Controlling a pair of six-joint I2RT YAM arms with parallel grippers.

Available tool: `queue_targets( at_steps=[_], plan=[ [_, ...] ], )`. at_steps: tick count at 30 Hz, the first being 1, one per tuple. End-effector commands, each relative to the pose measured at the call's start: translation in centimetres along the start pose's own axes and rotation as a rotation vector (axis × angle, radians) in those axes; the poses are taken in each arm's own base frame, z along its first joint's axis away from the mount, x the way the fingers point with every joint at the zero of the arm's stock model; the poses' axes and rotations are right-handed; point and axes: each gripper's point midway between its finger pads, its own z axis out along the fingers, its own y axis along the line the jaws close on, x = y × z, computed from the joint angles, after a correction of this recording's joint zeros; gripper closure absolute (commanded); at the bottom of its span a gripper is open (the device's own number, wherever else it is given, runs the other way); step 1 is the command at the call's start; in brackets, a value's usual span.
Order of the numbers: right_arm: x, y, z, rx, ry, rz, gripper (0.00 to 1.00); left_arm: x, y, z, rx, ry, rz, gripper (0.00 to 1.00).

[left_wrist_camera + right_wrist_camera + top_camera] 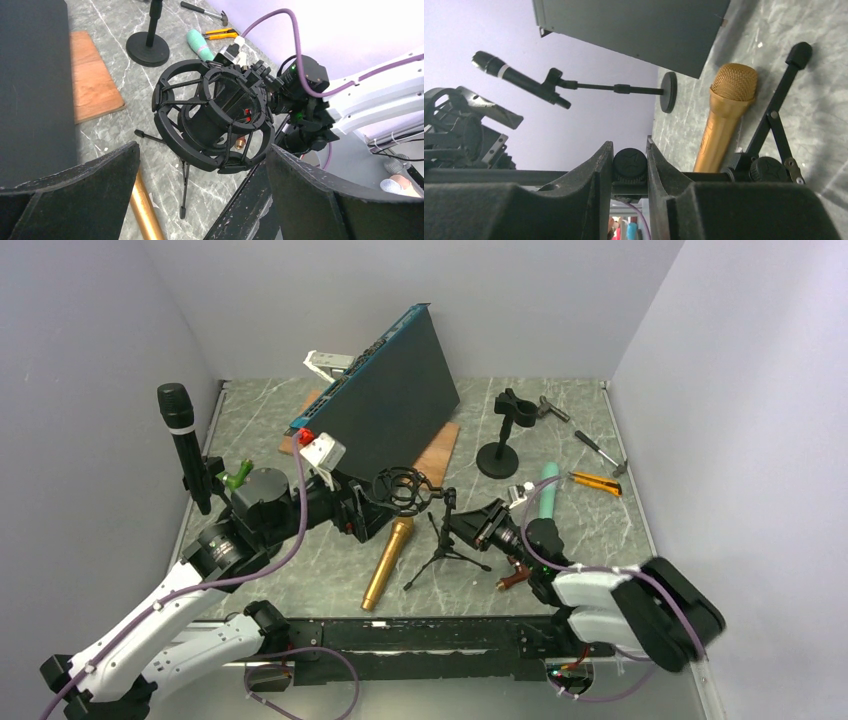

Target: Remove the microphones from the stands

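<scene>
A gold microphone (388, 562) lies flat on the marble table beside a black tripod stand (445, 540) that carries a round shock mount (405, 488). The mount's ring (215, 115) holds no microphone. My left gripper (383, 502) is open, its fingers (75, 195) spread on either side just below the mount. My right gripper (468, 525) is shut on the stand's black knob (629, 165) on its pole. A black microphone (180, 430) sits clipped in a second stand at the far left, whose round base (668, 91) shows in the right wrist view.
A large dark panel (390, 400) leans over a wooden board (440, 455) at the back. An empty clip stand (503, 435), a teal cylinder (547, 495), an orange knife (596, 482) and hand tools (600, 450) lie at the right. White walls close three sides.
</scene>
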Motion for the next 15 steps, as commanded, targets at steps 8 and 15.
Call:
queue_targets(
  at_steps=[8, 15],
  plan=[
    [2.3, -2.8, 0.4, -0.115, 0.116, -0.104, 1.00, -1.0, -0.1, 0.0, 0.000, -0.049, -0.011, 0.02],
    [2.5, -3.5, 0.6, -0.034, 0.156, -0.030, 0.82, -1.3, -0.1, -0.5, -0.006, -0.056, 0.003, 0.02]
  ],
)
